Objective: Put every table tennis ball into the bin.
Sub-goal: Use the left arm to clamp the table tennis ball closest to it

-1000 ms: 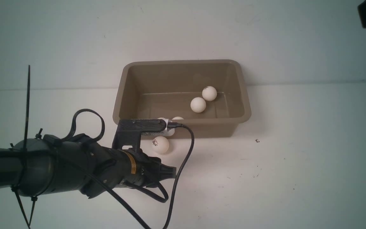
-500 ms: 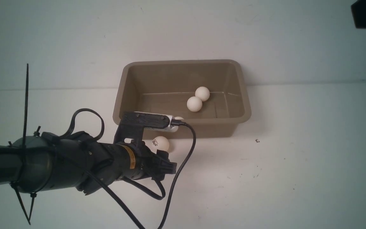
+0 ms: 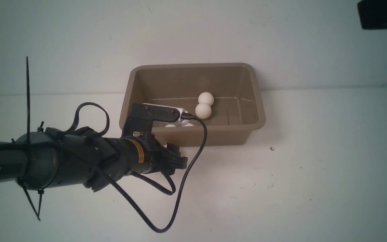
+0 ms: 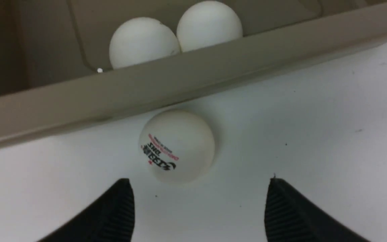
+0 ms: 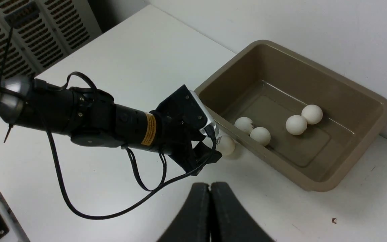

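while left fingers (image 4: pixel 113 215) spread and right fingers (image 5: pixel 198 215) press together, white table (image 3: pixel 314 174) meets wall (image 3: pixel 79 33).

front wide, left wrist close, right wrist oblique; all share bin (image 3: pixel 193 80)

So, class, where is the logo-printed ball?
Left wrist view: the logo-printed ball lies on the table just outside the bin near wall, before the open left end effector.
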Motion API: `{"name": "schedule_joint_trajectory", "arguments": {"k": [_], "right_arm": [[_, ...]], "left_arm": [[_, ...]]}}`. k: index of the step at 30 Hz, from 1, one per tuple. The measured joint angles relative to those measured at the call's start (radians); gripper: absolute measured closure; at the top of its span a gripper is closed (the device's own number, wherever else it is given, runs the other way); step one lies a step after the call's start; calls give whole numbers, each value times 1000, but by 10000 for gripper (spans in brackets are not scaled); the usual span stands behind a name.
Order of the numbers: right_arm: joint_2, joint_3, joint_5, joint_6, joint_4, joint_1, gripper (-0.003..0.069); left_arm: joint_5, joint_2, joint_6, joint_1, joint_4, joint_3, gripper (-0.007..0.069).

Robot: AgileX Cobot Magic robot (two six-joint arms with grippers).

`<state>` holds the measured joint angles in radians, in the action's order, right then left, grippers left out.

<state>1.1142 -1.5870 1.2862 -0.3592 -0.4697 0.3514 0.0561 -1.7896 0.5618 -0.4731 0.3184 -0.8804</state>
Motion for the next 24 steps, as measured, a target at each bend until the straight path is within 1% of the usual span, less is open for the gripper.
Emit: {"name": "schedule_joint_trajectory", "arguments": {"k": [13, 24], "right_arm": [[0, 0, 0, -1, -2, 0, 676], [0, 0, 0, -1, -2, 0, 676]], "left_arm": [[44, -89, -10, 12, 0, -20, 155], [55, -116, -10, 13, 0, -63, 155]]}}
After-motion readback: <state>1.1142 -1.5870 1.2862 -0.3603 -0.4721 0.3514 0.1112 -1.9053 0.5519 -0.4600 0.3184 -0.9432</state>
